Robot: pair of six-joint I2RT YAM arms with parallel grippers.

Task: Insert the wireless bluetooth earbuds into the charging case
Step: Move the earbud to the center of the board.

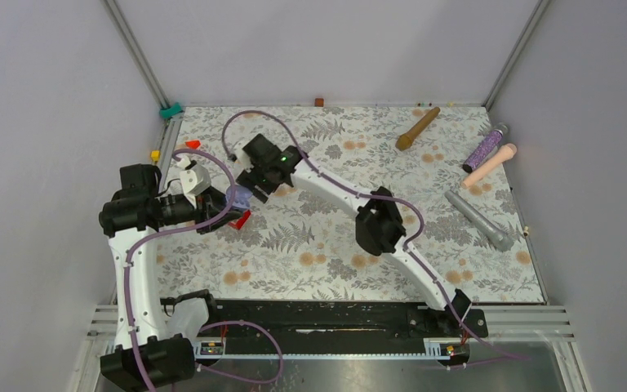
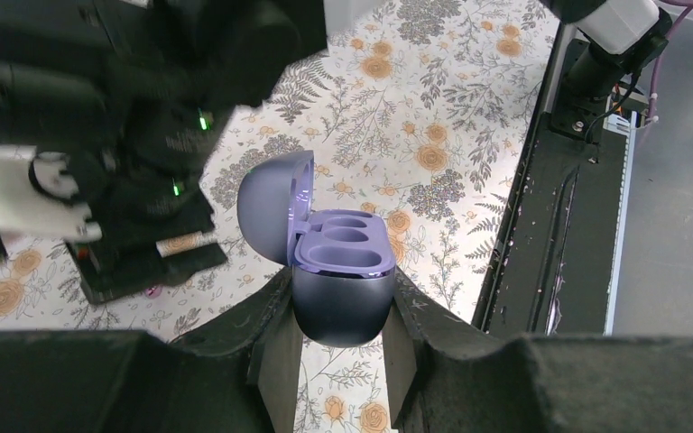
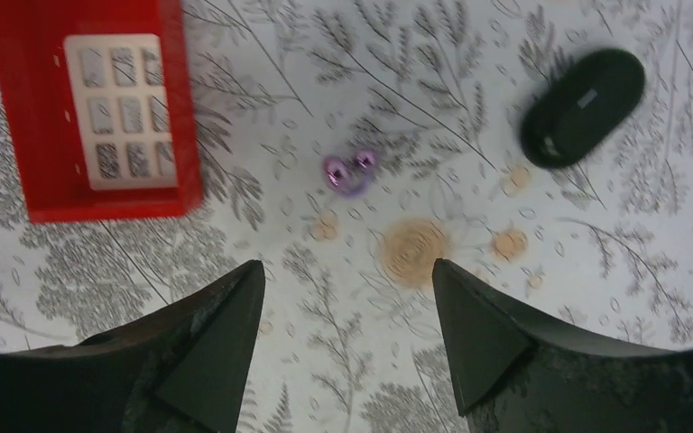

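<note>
Here, left end effector (image 2: 338, 347) clamps the open charging case (image 2: 341, 302); right end effector (image 3: 347, 316), spread apart, hangs over purple earbuds (image 3: 350, 171) between red tray (image 3: 18, 135) and black oval object (image 3: 584, 106).

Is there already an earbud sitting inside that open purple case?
No, the wells of the open charging case, held in the left end effector, look empty.

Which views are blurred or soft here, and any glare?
Right wrist: whole frame smeared, purple earbuds, red tray and black oval object soft-edged. Left wrist: the open purple case is sharp, the right arm behind it blurred. Top external: evenly lit, sharp, no glare.
</note>
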